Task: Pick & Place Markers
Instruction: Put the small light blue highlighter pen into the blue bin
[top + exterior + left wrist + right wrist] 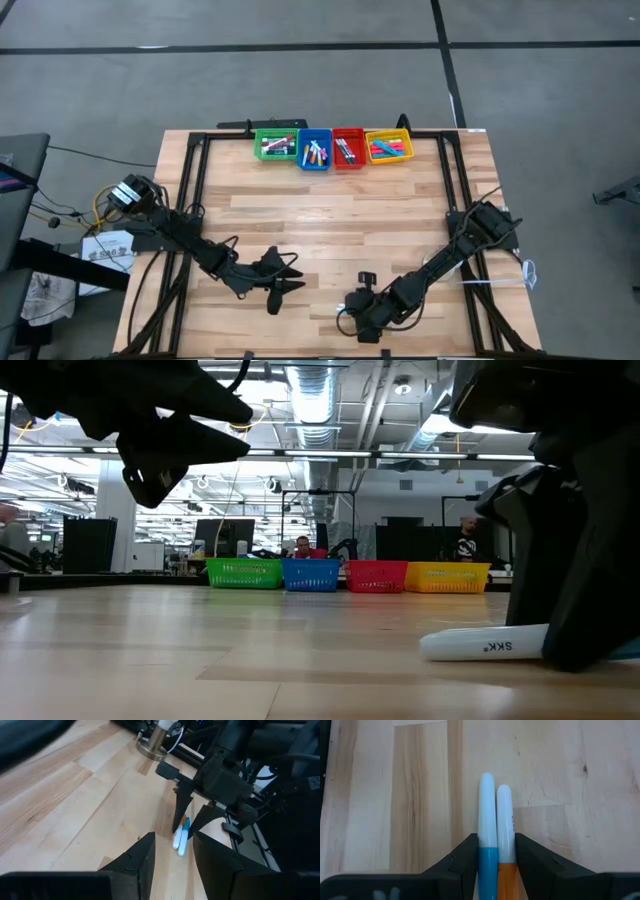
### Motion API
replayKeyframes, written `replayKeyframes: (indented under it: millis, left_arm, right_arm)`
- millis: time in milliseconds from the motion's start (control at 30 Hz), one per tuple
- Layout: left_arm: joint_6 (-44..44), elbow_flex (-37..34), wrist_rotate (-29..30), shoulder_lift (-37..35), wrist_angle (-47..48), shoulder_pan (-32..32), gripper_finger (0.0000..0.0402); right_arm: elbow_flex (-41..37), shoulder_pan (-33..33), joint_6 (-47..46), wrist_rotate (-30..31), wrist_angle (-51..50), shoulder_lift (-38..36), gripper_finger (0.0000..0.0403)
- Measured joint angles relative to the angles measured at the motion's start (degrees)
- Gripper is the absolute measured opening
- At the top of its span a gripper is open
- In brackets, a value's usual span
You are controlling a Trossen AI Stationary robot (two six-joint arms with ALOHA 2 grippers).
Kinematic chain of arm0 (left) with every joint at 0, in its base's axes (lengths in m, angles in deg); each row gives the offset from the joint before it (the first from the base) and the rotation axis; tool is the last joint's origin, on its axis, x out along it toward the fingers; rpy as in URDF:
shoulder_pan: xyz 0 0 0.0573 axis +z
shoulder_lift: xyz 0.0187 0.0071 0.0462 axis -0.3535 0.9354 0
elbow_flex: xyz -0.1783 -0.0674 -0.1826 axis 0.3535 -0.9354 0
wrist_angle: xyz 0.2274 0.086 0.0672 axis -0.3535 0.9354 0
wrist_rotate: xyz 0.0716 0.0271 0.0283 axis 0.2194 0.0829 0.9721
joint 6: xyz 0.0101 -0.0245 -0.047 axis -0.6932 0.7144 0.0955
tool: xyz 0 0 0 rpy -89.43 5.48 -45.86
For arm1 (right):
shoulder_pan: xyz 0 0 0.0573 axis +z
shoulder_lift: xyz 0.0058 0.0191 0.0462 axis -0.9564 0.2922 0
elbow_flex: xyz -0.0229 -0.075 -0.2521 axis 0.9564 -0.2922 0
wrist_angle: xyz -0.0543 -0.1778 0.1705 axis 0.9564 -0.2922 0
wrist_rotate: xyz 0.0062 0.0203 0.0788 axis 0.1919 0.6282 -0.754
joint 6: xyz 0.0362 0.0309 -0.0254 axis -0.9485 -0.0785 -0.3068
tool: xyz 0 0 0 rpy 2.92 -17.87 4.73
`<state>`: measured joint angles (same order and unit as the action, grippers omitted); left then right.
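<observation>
Two markers lie side by side on the wooden table near its front edge, one blue (487, 820) and one orange (504, 820), both with white caps. My right gripper (496, 840) stands over them, shut on the pair; it also shows in the high view (365, 285) and the left wrist view (189, 822). The white cap end (480, 645) shows in the low view, on the table. My left gripper (292, 277) is open and empty, raised above the table, to the left of the right gripper. My right gripper pinches the two markers together between its two fingers, one finger (465, 857) against the blue barrel (488, 860), the other against the orange barrel (506, 870). The fingers come from above, pointing down, across the markers. The white cap ends (181, 842) stick out beyond the fingers, on the table.
Four small bins stand in a row at the table's far edge: green (275, 135), blue (315, 167), red (347, 166) and yellow (389, 160), each with several markers inside. Bare wood lies between the bins and the grippers. Black frame rails run along both sides.
</observation>
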<state>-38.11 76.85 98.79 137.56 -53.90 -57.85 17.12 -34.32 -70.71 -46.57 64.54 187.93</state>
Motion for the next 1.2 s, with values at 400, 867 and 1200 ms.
replayKeyframes:
  millis: [400,867,1200]
  left_arm:
    - [0.0,0.0,0.0,0.0,0.0,0.0,0.0131]
    - [0.0,0.0,0.0,0.0,0.0,0.0,0.0131]
    - [0.0,0.0,0.0,0.0,0.1,0.0,0.0131]
  right_arm:
    - [0.8,-0.5,0.0,-0.9,-1.1,-0.1,0.0094]
    - [3.6,-0.6,0.5,-0.9,-5.6,0.2,0.0100]
    - [5.2,-0.5,0.8,-0.8,-7.1,0.0,0.0116]
